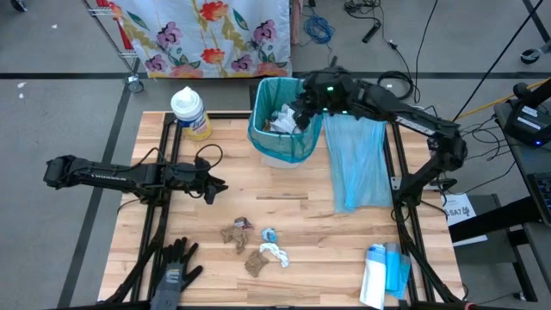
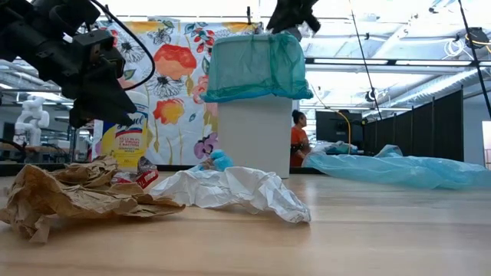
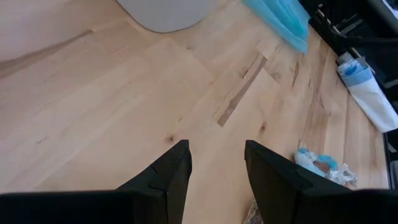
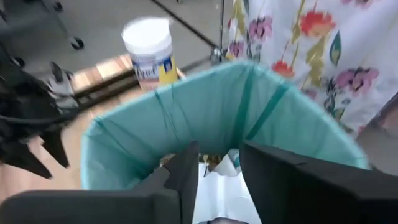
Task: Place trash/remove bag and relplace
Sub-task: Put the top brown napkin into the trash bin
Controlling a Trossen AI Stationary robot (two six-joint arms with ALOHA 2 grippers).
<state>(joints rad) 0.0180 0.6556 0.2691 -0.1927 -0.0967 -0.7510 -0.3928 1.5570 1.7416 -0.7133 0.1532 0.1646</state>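
A white bin [image 1: 284,129] lined with a teal bag [image 4: 155,106] stands at the table's far edge, with scraps of trash inside it. My right gripper [image 4: 219,155] hovers open just above the bin's mouth, and a white scrap [image 4: 217,193] shows below the gap between its fingers. More trash lies on the table's near middle: brown paper wads [image 1: 234,234], a white tissue [image 1: 277,254] and a light blue bit [image 1: 269,234]. My left gripper [image 1: 217,188] waits open over the table's left half with nothing between its fingers [image 3: 174,174].
A loose light blue bag [image 1: 357,159] lies spread on the table to the right of the bin. A wipes canister [image 1: 191,112] stands at the far left, a black glove [image 1: 176,267] lies at the near left, and a white and blue packet [image 1: 383,271] at the near right.
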